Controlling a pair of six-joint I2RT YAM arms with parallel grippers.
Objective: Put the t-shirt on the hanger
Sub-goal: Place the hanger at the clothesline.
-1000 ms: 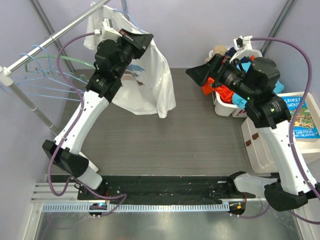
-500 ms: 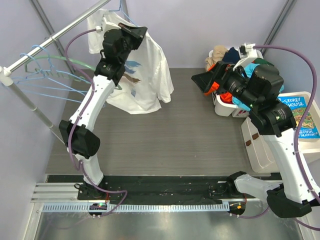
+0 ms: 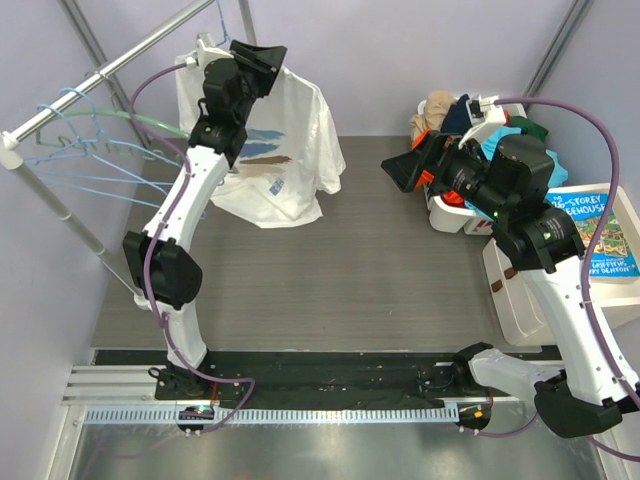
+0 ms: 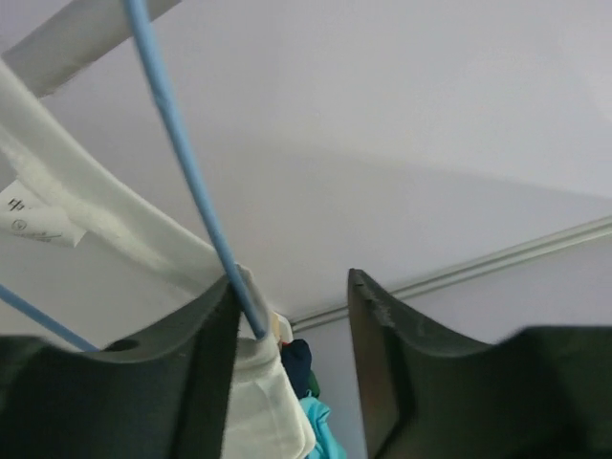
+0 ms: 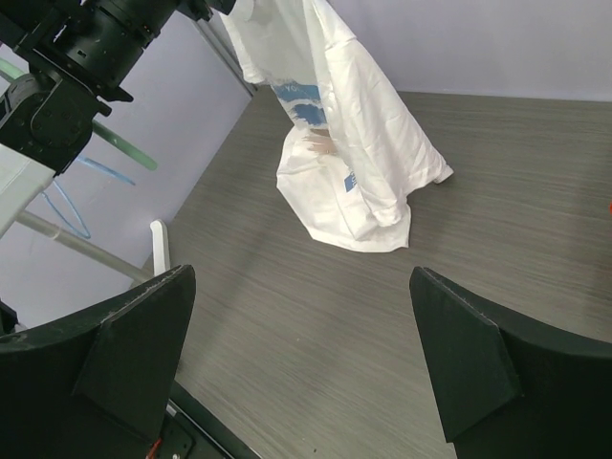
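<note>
The white t-shirt (image 3: 290, 150) with its blue-and-brown chest print hangs from the light-blue wire hanger (image 3: 236, 22) at the back left, its hem on the floor. My left gripper (image 3: 262, 58) is up at the shirt's collar. In the left wrist view its jaws (image 4: 292, 287) stand apart. The hanger's wire (image 4: 182, 143) and the collar (image 4: 96, 210) lie against the left finger, with a gap to the right one. My right gripper (image 3: 395, 165) is open and empty over the floor, facing the shirt (image 5: 354, 124) from a distance.
A metal rail (image 3: 110, 70) runs diagonally at the left and carries several more blue hangers (image 3: 70, 150) and a pale-green one (image 3: 150, 122). A white basket (image 3: 450, 215) of coloured clothes stands at the right. Beside it a book (image 3: 600, 235) lies on a white box.
The left arm has carried the shirt and hanger down and back toward the rail. Its jaws, shut on the hanger before, have parted. The right arm has shifted slightly.
</note>
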